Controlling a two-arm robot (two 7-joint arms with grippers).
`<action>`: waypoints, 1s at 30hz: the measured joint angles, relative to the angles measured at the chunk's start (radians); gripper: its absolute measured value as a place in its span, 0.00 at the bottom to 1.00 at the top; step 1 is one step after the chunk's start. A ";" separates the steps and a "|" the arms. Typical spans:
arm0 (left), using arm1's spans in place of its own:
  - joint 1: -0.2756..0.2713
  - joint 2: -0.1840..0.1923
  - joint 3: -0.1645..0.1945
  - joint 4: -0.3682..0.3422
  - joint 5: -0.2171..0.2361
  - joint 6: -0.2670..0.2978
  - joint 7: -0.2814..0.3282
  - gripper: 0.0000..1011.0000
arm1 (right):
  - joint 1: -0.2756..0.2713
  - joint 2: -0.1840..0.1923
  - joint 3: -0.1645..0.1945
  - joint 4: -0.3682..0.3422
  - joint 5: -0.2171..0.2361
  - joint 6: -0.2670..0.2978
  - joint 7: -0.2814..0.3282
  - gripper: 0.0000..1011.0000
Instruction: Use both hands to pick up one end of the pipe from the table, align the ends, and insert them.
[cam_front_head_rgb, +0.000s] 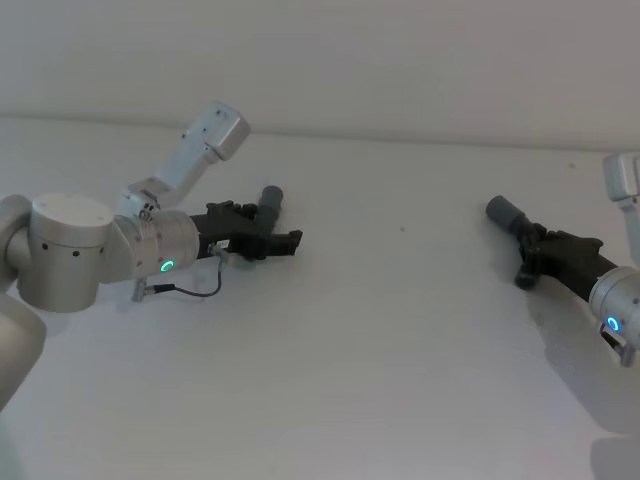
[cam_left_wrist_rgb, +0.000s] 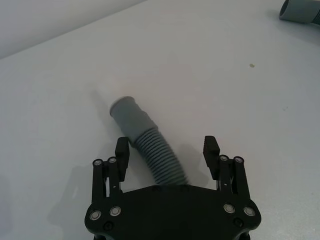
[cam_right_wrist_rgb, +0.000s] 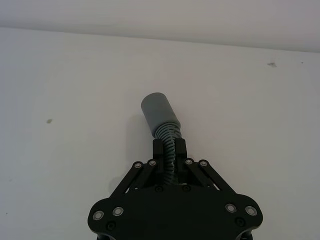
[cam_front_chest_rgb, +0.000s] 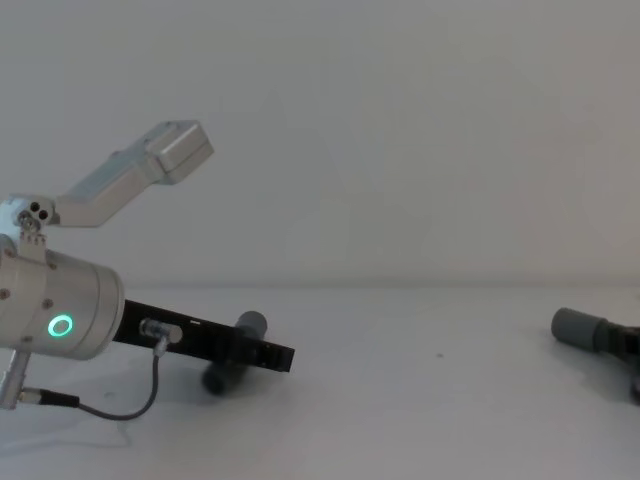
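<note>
Progress is early: one grasp is made, the other is not. On the right side of the table (cam_front_head_rgb: 400, 360), the right gripper (cam_right_wrist_rgb: 170, 148) is clamped on the ribbed hose of the right pipe piece (cam_right_wrist_rgb: 169, 134), just behind the right cuff (cam_right_wrist_rgb: 159, 112), which points to the far left. Whether this piece is clear of the surface I cannot tell.

On the left side, the left gripper (cam_left_wrist_rgb: 166, 150) sits low over the left pipe piece (cam_left_wrist_rgb: 159, 159) with its fingers spread wide. The ribbed hose runs between them, close beside one finger (cam_left_wrist_rgb: 122, 150) and apart from the other, so nothing pinches it yet. The left cuff (cam_left_wrist_rgb: 129, 114) lies on the table beyond the fingertips.

The two pieces are well apart. By my judgement, what remains is closing the left grip, lifting, bringing the cuffs together, lining them up and pushing one into the other.
</note>
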 joint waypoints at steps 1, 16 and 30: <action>0.000 0.000 0.000 0.000 0.000 0.001 0.000 0.91 | 0.000 0.000 0.000 0.000 0.000 0.000 0.000 0.13; 0.002 0.001 0.001 -0.004 -0.002 0.009 0.004 0.47 | 0.000 0.000 0.000 0.000 0.000 0.000 0.000 0.13; 0.002 0.001 0.001 -0.006 -0.002 0.012 0.006 0.31 | 0.000 0.000 0.000 0.000 0.000 0.000 0.000 0.13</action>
